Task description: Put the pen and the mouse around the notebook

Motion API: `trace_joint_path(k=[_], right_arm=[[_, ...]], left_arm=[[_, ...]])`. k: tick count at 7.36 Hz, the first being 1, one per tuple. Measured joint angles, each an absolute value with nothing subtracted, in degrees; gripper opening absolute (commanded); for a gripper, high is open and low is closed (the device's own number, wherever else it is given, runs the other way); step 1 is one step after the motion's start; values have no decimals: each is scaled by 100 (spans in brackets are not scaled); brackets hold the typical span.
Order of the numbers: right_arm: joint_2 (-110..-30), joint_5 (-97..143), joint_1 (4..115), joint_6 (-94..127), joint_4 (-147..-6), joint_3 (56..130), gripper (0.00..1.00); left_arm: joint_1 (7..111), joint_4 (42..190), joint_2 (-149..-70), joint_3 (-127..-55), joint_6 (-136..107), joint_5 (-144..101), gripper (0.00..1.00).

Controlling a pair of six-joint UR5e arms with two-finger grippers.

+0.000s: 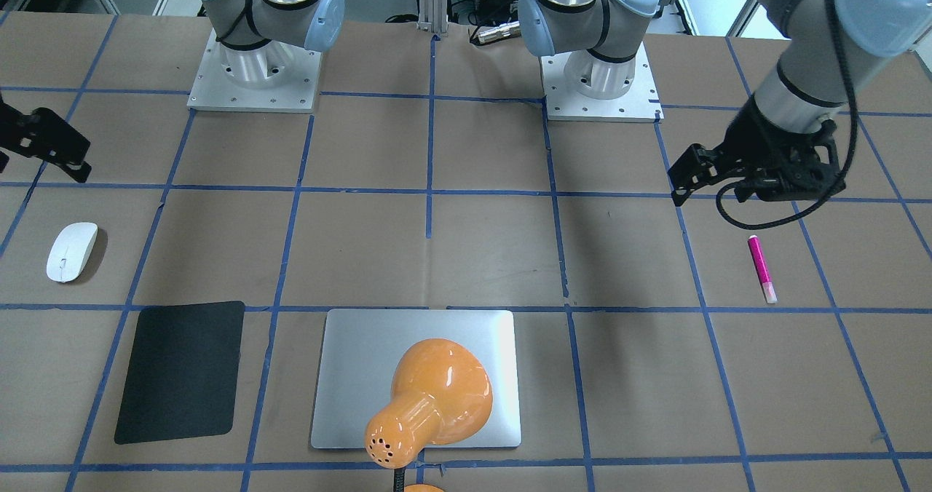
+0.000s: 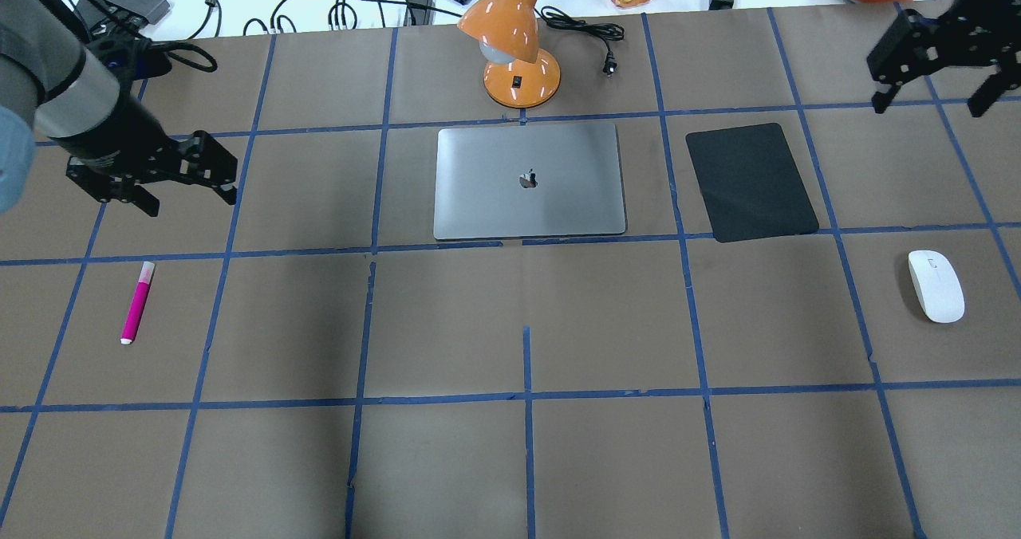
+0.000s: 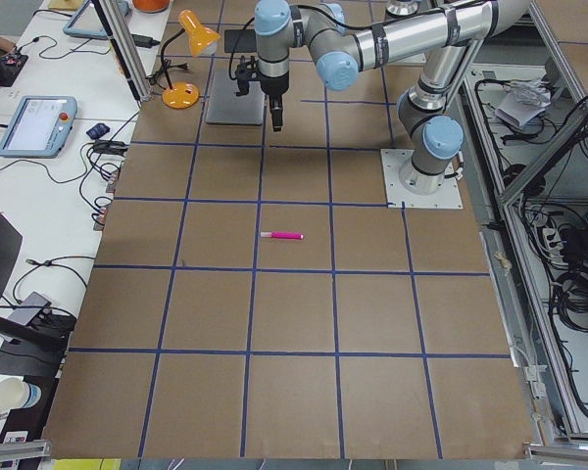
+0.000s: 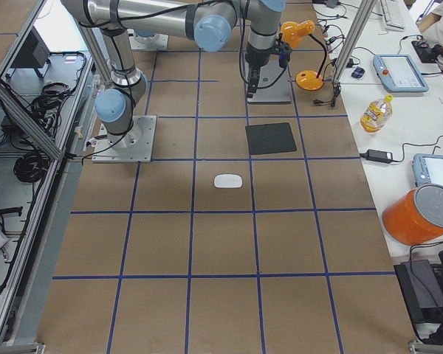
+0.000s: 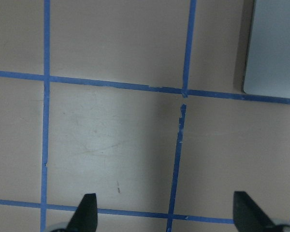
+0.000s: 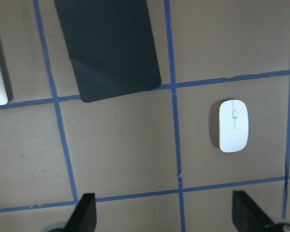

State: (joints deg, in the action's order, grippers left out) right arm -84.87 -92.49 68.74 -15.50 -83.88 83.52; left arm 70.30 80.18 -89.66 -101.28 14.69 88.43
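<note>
Starting overhead: we see the left gripper (image 2: 191, 200) released, fingers spread, holding nothing, hanging clear of the table (image 2: 526, 459). The pen (image 2: 136, 301) lies flat on the robot side of it in this view, apart from it, whitish cap end nearest the gripper. The notebook (image 2: 528, 180) is well off to that gripper's right. The right gripper (image 2: 929, 102) is also released and empty. The mouse (image 2: 936, 285) is on its robot side, apart. A black mat (image 2: 750, 182) lies to its left, between it and the notebook. An orange lamp (image 2: 518, 53) stands just past the notebook's far edge.

Front view: both grippers are spread. Pen and mouse show on the operator side of their grippers here, so we cannot tell the true offsets. No contact either way. The lamp head overlaps the notebook in this view.

Left side view: the near gripper points down, above the table, with the pen flat on the table apart from it.

Right side view: same for the near gripper, with the mouse on the table nearer the camera and the mat between them.

Left wrist: fingertips wide, only taped table between them, and a notebook corner ahead and to the right.

Right wrist: fingertips wide, the mouse ahead of the right-hand finger, not touching. The mat is ahead-left and the notebook edge far left.
</note>
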Motion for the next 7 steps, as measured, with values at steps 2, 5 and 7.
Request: trace_joint_path(k=[2, 5, 7], right_arm=[[-8498, -9473, 6285, -2258, -8502, 8615, 96], [-8496, -9495, 5509, -3195, -9726, 9841, 97], [-8430, -9459, 5115, -3553, -10740, 10749, 97]], left_arm=[[6049, 7977, -9198, -10203, 2618, 8854, 100], [5139, 6862, -9734, -10725, 3462, 8861, 100], [5025, 5829, -10147, -11096, 3739, 8867, 100]])
